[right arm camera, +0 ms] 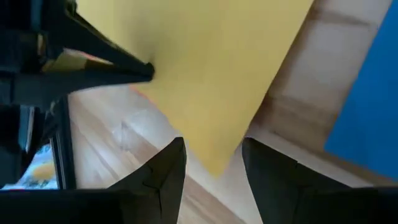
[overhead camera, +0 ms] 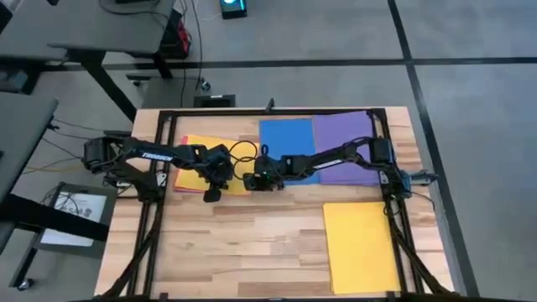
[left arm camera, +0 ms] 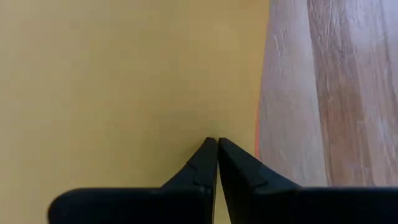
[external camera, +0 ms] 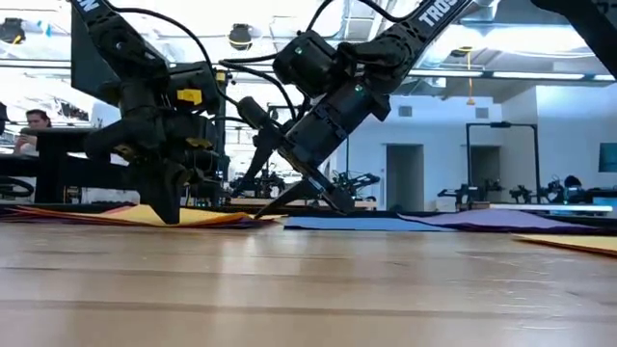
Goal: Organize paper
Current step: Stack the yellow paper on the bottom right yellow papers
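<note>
High view: grippers (overhead camera: 211, 194) (overhead camera: 267, 182) over paper (overhead camera: 198, 166).

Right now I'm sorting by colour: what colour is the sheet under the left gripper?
Yellow: the sheet under the left gripper shows best in the left wrist view.

Left hand (left arm camera: 217, 144) closed, seemingly touching yellow paper (left arm camera: 124, 81).

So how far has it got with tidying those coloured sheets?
Not far, it seems. The blue sheet and purple sheet lie side by side at the back, and a yellow sheet lies apart at the front. In hand: the left gripper, shut, presses on another yellow sheet, while the open right gripper hovers at its corner. No single stack yet.
</note>
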### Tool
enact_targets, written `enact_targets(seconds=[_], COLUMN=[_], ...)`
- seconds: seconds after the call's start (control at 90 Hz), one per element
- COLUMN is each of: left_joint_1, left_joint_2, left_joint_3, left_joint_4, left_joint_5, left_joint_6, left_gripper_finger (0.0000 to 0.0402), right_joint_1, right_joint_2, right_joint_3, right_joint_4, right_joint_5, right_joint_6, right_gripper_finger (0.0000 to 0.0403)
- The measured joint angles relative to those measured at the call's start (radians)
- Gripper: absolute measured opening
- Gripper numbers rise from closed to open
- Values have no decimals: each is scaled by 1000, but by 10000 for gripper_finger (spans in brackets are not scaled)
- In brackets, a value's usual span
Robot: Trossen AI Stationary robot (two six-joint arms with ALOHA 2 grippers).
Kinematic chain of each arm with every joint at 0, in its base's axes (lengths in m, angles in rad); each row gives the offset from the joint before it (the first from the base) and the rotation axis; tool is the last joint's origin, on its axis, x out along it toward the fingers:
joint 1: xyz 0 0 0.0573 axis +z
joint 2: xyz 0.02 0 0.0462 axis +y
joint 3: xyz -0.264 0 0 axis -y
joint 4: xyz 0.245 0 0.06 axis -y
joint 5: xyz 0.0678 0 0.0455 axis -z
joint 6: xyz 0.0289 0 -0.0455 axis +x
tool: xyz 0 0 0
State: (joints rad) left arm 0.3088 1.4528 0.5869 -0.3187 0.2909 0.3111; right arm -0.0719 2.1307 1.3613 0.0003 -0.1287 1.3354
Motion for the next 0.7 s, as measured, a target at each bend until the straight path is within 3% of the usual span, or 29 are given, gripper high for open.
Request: enact_targets(seconds=[0.7], left_joint_1=[0], left_joint_2=[0], left_joint_3=[0], left_joint_4=[0], left_joint_5=[0], left_joint_6=[-1], left_gripper_finger=[1], right_joint_1=[13], right_joint_2=[2], right_joint_3=[0], right_joint_4=[-19], right_joint_5=[57], right_joint_6=[26], right_gripper_finger=[152])
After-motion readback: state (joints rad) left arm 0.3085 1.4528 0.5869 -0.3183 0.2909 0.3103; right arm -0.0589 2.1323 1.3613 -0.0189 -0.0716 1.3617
